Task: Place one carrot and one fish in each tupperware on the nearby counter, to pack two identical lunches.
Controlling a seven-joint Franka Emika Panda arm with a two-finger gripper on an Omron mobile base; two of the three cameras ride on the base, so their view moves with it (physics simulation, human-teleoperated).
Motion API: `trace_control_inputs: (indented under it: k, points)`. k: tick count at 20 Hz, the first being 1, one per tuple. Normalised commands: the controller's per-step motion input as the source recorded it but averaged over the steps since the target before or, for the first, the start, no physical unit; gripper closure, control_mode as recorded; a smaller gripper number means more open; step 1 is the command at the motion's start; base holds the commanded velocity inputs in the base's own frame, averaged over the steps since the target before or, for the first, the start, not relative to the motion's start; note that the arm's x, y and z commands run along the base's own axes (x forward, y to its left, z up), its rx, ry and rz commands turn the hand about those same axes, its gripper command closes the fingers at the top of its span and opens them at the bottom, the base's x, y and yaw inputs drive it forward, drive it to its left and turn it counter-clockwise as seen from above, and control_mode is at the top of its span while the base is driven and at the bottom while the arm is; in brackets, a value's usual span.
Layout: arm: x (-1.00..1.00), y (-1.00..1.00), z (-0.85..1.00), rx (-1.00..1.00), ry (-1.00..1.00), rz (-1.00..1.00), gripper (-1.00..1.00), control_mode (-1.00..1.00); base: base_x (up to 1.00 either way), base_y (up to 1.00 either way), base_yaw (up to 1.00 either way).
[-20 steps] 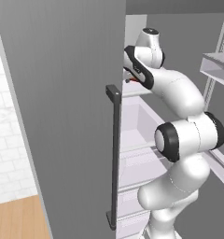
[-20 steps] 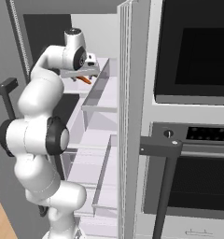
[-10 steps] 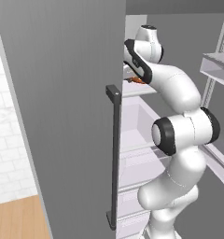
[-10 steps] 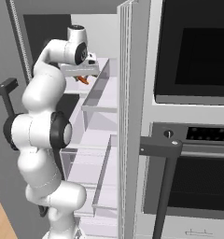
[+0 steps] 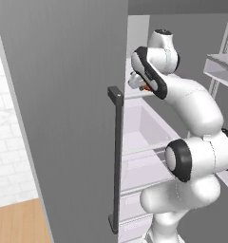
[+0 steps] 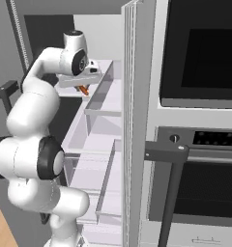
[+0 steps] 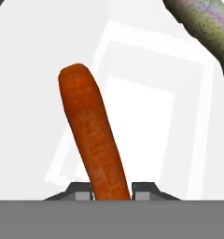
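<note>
Reaching high into the open fridge point(image 5: 144, 123), between the grey door point(image 5: 63, 109) with its dark vertical handle point(image 5: 117, 156) on one side and the door-side bins point(image 6: 101, 94) on the other — tight quarters at the upper shelf, more room lower down over the pale drawers point(image 6: 89, 164). In the hand view, gripper point(image 7: 112, 191) pinched onto one carrot point(image 7: 93, 140), both dark fingertips point(image 7: 83, 192) pressed against its lower end, the rest of it sticking out ahead over a white glossy shelf floor point(image 7: 146, 121). Orange, slightly rough skin, blunt rounded tip, tapered cylinder. One fish point(image 7: 202, 28) at the upper right corner of that view — speckled, green-grey with a pinkish band, curved body, apart from the carrot. Seen from the right base camera, a sliver of orange under the hand at the top shelf. Right of the fridge, a wall oven point(image 6: 200, 72), black glass, with a light grey bar handle point(image 6: 168, 154). Wooden floor point(image 5: 21, 223) at lower left.
</note>
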Motion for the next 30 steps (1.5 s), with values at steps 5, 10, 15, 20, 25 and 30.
trace_control_inputs:
  k: [5,10,15,20,25,30]
  points:
    - [-1.0,-0.31,-0.01,0.0,-0.04,0.0,1.0,-1.0,0.0,0.0,0.0]
    - [-1.0,-0.06,0.0,0.0,-0.21,-0.05,1.0,-1.0,0.0,0.0,0.0]
    - [-1.0,-0.08,0.0,0.0,-0.25,-0.07,1.0,-1.0,0.0,0.0,0.0]
    - [-0.8,-0.14,0.0,0.0,-0.2,-0.05,1.0,1.0,-0.2,-0.04,-0.01]
    - [0.0,0.0,0.0,0.0,0.0,0.0,1.0,1.0,-1.0,-0.16,-0.06]
    - [0.0,0.0,0.0,0.0,0.0,0.0,1.0,1.0,-1.0,-0.23,-0.04]
